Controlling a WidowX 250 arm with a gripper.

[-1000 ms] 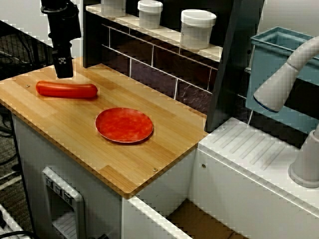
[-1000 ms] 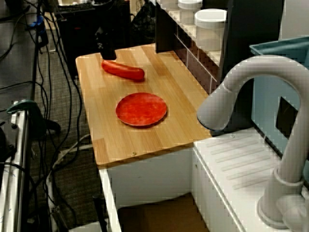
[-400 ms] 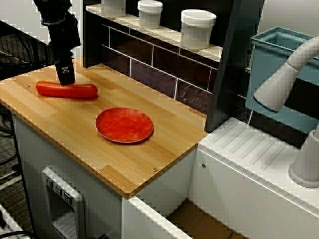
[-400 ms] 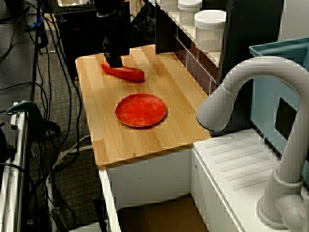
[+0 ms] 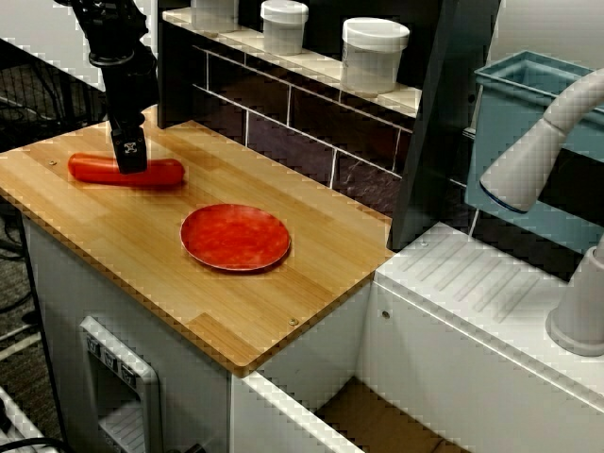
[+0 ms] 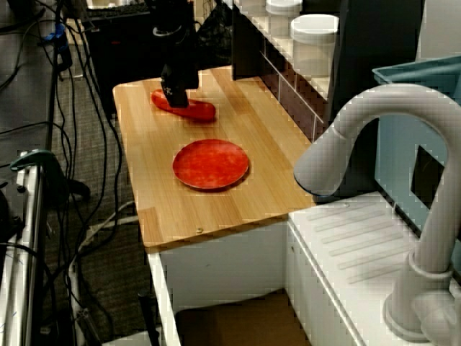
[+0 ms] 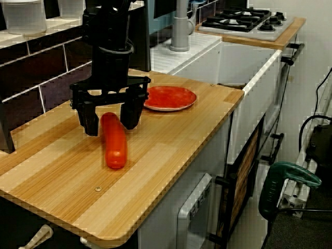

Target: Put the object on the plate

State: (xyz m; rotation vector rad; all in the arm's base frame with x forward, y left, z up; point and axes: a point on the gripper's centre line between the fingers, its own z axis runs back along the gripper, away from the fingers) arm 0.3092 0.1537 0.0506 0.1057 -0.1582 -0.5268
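The object, a glossy red-orange sausage (image 5: 162, 173) (image 6: 200, 110) (image 7: 115, 147), lies flat on the wooden counter at its far end from the sink. My black gripper (image 5: 130, 157) (image 6: 175, 96) (image 7: 110, 122) is down over the sausage's middle. It is open, with one finger (image 7: 89, 122) on each side of the sausage. I cannot tell whether the fingers touch it. The round red-orange plate (image 5: 236, 236) (image 6: 211, 163) (image 7: 168, 98) sits bare on the counter, a short way toward the sink from the sausage.
White lidded jars (image 5: 375, 52) stand on a shelf over the dark tiled back wall (image 5: 283, 123). A grey faucet (image 6: 374, 137) and white sink top (image 5: 491, 283) lie past the counter. The wooden counter's edge (image 7: 171, 197) drops off at the front. Cables hang beside it.
The gripper has come down and shifted slightly along the counter, from above and behind the sausage to straddling its middle. Sausage and plate have not moved.
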